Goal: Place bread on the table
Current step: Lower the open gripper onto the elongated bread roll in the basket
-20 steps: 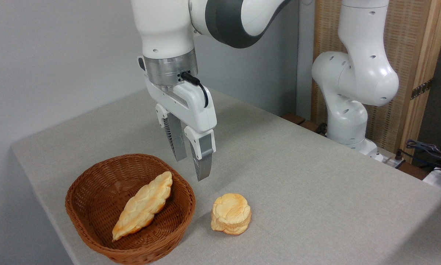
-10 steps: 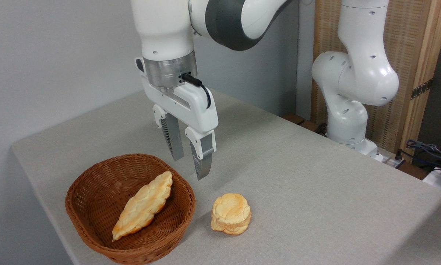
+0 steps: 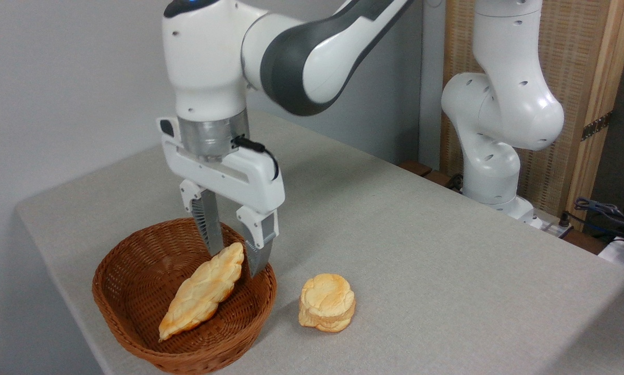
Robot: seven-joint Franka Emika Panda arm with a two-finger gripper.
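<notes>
Bread (image 3: 203, 291) lies aslant in the basket (image 3: 135, 333), its upper pointed end right under the claw (image 3: 236, 260) and its lower end trailing off down and to the left of it. There is only the one fixed view, so everything below comes from it. The claw hangs with its fingers pointing down and spread apart, gripping nothing. One finger stands just behind the loaf's upper tip and the other just to the right of it, near the inside of the basket's wall. Whether either finger touches the loaf cannot be told from here. That straddle looks meant for a pinch across the narrow end, probably because the loaf leans against the wall there and its tip sits highest and easiest to reach. A small round bun (image 3: 327, 303) sits on the worktop (image 3: 447, 260), below and to the right of the claw, clear of the basket. Bare worktop stretches to the right of the claw, a likely spot for setting the loaf down.
</notes>
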